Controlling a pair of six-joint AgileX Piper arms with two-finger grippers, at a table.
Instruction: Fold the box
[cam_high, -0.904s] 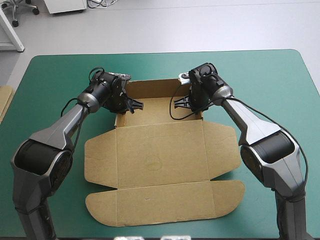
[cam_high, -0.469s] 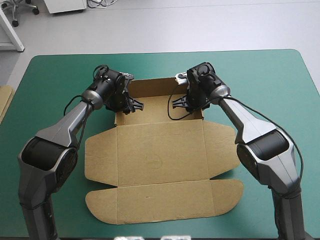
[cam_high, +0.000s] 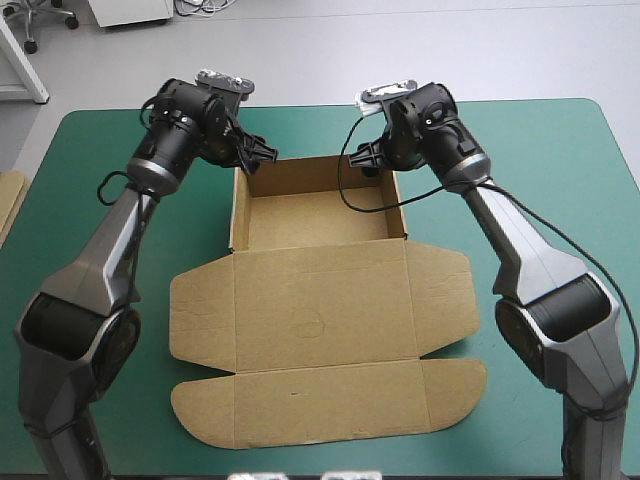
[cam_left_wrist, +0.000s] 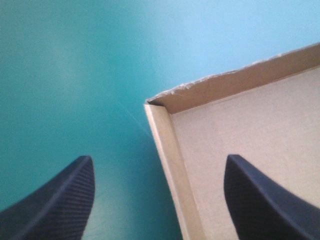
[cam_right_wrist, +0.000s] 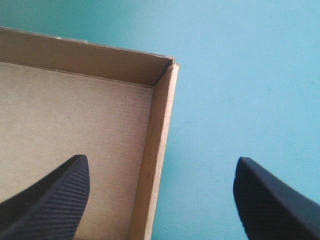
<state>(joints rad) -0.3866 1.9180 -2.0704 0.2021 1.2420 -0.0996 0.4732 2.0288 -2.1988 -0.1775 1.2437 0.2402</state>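
brown box (cam_high: 318, 290), open tray, lid flat

arms (cam_high: 108, 243): silver-grey shells, black joints | pincer fingers (cam_left_wrist: 56, 200): black, finely ribbed fins

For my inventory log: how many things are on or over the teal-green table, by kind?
Brown box: 1
Left gripper and right gripper: 2
Spare board at the table's left edge: 1
Total: 4
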